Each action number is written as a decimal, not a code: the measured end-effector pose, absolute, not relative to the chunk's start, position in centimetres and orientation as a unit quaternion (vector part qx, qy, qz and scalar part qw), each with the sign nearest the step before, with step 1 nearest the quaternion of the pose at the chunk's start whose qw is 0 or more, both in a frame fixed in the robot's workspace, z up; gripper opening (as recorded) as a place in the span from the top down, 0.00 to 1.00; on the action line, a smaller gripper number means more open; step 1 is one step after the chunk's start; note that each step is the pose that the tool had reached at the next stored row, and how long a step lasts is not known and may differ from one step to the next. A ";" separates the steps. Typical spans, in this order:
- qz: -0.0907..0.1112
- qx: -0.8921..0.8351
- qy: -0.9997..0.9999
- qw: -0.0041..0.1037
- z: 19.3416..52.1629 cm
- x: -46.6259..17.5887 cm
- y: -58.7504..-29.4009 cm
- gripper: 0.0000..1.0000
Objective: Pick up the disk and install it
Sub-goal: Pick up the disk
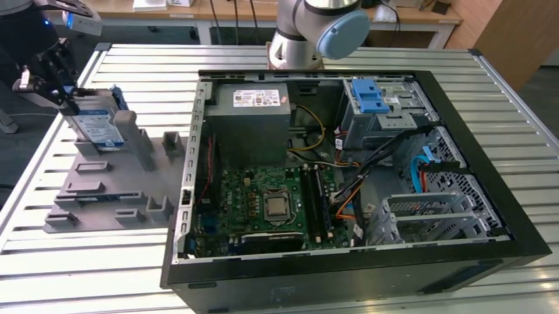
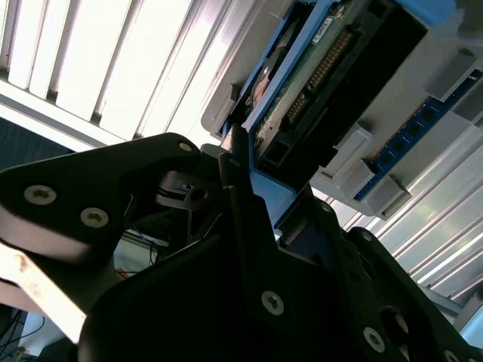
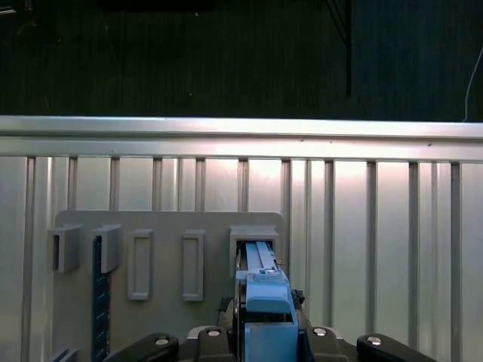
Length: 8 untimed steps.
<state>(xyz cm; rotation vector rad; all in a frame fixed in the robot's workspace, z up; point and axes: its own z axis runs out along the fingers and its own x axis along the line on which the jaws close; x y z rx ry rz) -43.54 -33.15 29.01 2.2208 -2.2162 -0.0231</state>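
gripper (image 1: 68, 98) clamped tight on disk (image 1: 98, 127) | disk standing upright in grey holder (image 1: 114, 190), upper left of exterior view | open computer case (image 1: 349, 163) well apart, towards the exterior view's right

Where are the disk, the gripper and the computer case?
the disk (image 1: 98, 129), exterior view, on its label
the gripper (image 1: 63, 98), exterior view, at its tip
the computer case (image 1: 349, 284), exterior view, on its black wall

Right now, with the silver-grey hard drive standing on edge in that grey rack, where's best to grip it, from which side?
Best take the silver-grey rectangular hard drive by its protruding upper edge, from above, pinching across its thin width: the grey plastic rack hems in its lower part.
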 end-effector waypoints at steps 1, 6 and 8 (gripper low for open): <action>-0.007 0.708 -0.706 0.002 29.1 -43.5 -33.1 0.64; -0.007 0.708 -0.706 0.002 29.2 -43.5 -33.1 0.64; -0.007 0.708 -0.706 0.002 29.3 -43.5 -33.1 0.64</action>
